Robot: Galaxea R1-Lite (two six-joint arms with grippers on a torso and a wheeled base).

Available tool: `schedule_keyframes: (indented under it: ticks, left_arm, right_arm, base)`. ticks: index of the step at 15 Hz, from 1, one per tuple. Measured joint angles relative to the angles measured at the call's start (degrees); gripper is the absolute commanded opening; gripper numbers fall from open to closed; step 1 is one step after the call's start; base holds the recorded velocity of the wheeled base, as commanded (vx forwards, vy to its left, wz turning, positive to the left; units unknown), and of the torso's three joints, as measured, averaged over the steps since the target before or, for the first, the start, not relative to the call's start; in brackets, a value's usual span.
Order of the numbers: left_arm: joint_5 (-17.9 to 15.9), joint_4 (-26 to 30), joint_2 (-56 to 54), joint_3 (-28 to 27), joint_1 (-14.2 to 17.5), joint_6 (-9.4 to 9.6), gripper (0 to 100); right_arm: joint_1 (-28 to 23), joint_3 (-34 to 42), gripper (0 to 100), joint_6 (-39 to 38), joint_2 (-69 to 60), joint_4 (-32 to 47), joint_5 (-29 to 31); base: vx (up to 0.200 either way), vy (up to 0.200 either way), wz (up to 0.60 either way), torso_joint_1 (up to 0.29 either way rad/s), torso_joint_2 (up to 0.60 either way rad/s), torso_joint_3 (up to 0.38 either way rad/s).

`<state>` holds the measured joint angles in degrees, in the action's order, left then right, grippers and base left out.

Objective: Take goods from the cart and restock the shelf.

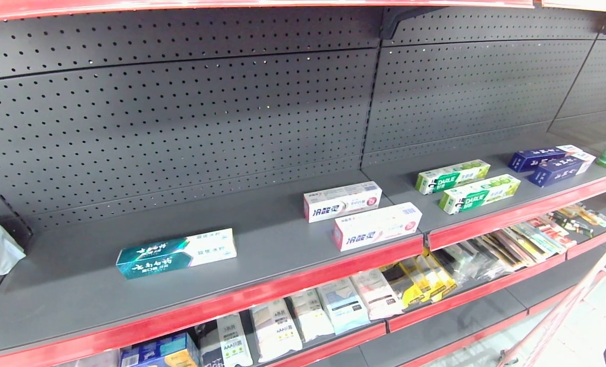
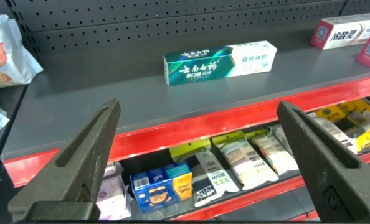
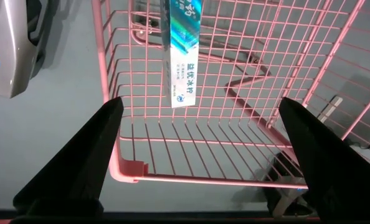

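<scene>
- On the shelf, near its front edge: one shelved teal box of toothpaste, lying flat and alone, with bare board behind it.
- Farther right along the same shelf: white-and-red boxes, green boxes and blue boxes, each kind two deep, one behind the other.
- Low, in front of the shelf, at the right: the pink wire cart, carrying a spare teal box that matches the lone one up on the shelf.
- Cannot tell whether that spare box lies on the cart's floor or leans on its wire wall.
- Poised over the cart, below shelf level: the right gripper, fingers spread wide with nothing between them, the spare box beyond the fingertips and touching neither.
- In front of the shelf, facing the shelved teal box: the left gripper, fingers also wide apart and empty.
- Judged the step in hand: the pick from the cart, at the approach, with no contact made yet.
- Called for next, on that reading: closing in on the spare box, straddling its narrow width, clamping, then lifting clear of the wires.
- After that: carrying it up to the shelf and setting it flat behind its twin, to match the pairs along the shelf.
</scene>
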<state>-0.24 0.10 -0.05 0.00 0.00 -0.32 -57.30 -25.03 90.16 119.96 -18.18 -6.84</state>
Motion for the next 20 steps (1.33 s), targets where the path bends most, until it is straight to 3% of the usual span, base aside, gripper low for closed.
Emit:
schedule_keyframes:
  ticks: [20]
  left_arm:
    - [0.0, 0.0, 0.0, 0.0, 0.0, 0.00, 100]
  right_arm:
    - [0.0, -0.4, 100, 0.0, -0.1, 0.0, 0.0]
  base:
    - [0.000, 0.000, 0.00, -0.151, 0.34, 0.180]
